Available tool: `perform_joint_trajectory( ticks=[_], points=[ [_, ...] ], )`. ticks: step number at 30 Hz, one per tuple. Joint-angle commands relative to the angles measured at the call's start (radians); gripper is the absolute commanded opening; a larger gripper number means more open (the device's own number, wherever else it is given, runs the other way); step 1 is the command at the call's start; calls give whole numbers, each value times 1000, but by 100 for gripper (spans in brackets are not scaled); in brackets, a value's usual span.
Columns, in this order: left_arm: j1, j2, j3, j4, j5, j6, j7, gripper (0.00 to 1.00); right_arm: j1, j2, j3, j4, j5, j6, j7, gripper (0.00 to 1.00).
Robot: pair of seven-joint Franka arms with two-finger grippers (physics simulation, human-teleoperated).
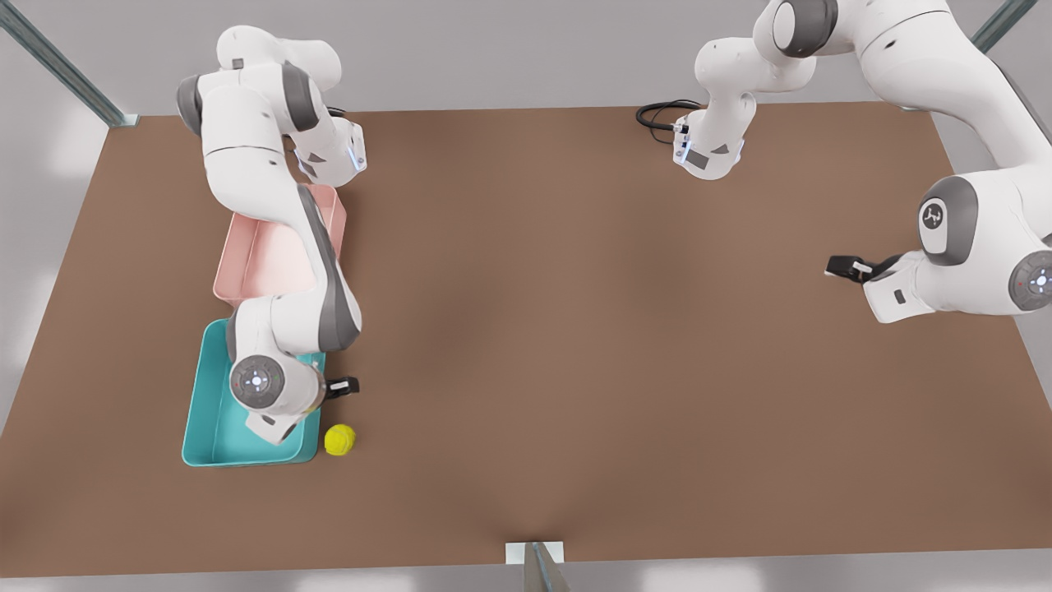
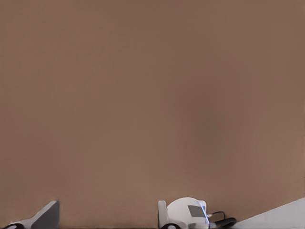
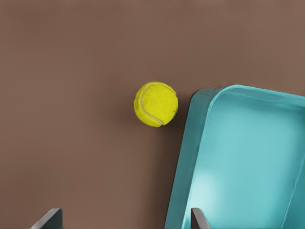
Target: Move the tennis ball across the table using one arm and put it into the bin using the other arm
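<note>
Front view: tennis ball sits on the worktop just beside the teal bin. Right claw hovers near it, spread wide; left claw waits far right, also wide. Light, fuzzy, rolls easily: pinch across the middle.

The right gripper is on the front view's left, fingers apart. The left gripper waits far right, fingers apart.
</note>
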Motion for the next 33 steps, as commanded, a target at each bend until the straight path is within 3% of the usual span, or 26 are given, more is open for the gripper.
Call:
perform_joint_trajectory(
  ticks=[1, 9, 13, 33],
  points=[
    [1, -1, 0, 2, 2, -64, -406, 100, -9, 47, 0, 48, 8, 230, -561, 100],
    [1, 3, 0, 2, 4, -56, -407, 100, -30, 136, 0, 79, 6, 543, -1372, 100],
    [1, 3, 0, 2, 2, -58, -406, 100, -72, 160, 1, 68, 16, 586, -1736, 100],
    [-2, 11, -1, -3, -2, -71, -407, 100, -93, 136, 20, -119, 148, 506, -1794, 100]
  ],
)
